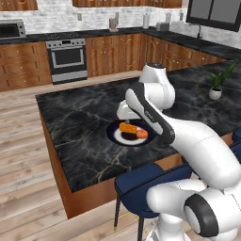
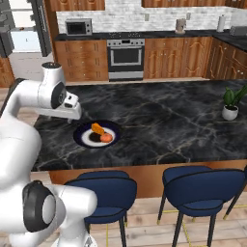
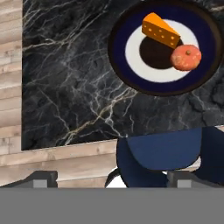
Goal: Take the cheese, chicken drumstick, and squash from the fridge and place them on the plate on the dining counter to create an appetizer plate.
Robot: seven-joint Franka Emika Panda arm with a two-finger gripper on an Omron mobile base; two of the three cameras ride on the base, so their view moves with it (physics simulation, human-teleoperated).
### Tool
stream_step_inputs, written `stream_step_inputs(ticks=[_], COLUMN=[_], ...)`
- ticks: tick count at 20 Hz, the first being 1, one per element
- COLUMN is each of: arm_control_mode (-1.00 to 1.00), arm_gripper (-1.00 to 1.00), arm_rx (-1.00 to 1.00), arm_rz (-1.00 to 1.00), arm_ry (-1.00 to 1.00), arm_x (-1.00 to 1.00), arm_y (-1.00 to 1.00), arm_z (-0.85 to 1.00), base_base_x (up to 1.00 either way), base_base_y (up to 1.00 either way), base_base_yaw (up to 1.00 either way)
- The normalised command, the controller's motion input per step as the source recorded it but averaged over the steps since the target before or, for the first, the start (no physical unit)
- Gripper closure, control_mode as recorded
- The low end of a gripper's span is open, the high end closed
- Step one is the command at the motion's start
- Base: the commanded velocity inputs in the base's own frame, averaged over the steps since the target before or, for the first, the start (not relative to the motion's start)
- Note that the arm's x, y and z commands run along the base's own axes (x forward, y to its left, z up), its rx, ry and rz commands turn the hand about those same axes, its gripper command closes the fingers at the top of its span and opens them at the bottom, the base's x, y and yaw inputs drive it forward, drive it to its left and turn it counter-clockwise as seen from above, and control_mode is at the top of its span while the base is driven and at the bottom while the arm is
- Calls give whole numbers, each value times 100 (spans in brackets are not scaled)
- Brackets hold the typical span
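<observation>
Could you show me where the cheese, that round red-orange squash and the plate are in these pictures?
cheese (image 3: 160,29), hand view, on the middle of the wedge's holed face.
squash (image 3: 186,57), hand view, on the middle of the ball.
plate (image 3: 118,57), hand view, on the bare dark rim at its left.

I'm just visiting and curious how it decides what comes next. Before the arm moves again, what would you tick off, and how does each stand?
1. Cheese on the plate: ok.
2. Squash on the plate, beside the cheese: ok.
3. Chicken drumstick on the plate: not ok, none seen there.
4. Gripper empty, fingertips wide apart: ok.
5. Plate sits fully on the dining counter: ok.
6. Blue stools close to the robot's base, watch when driving off: cannot tell whether they block it.
</observation>
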Motion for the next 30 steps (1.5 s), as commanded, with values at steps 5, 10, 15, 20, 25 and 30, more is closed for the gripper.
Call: stream_step_inputs(ticks=[5,10,15,20,25,30], arm_control_mode=[-100,100,100,100,100,100], arm_gripper=[-100,-100,-100,-100,-100,-100], arm_rx=[-6,0,0,0,0,0], arm_rz=[0,0,0,0,0,0], arm_ry=[-13,0,0,0,0,0], arm_x=[-98,0,0,0,0,0], arm_y=[0,0,0,0,0,0], arm_z=[22,0,0,0,0,0], base_base_x=[0,-63,-47,-9,0,28], base_base_y=[0,73,100,100,100,100], base_base_yaw=[0,0,0,0,0,0])
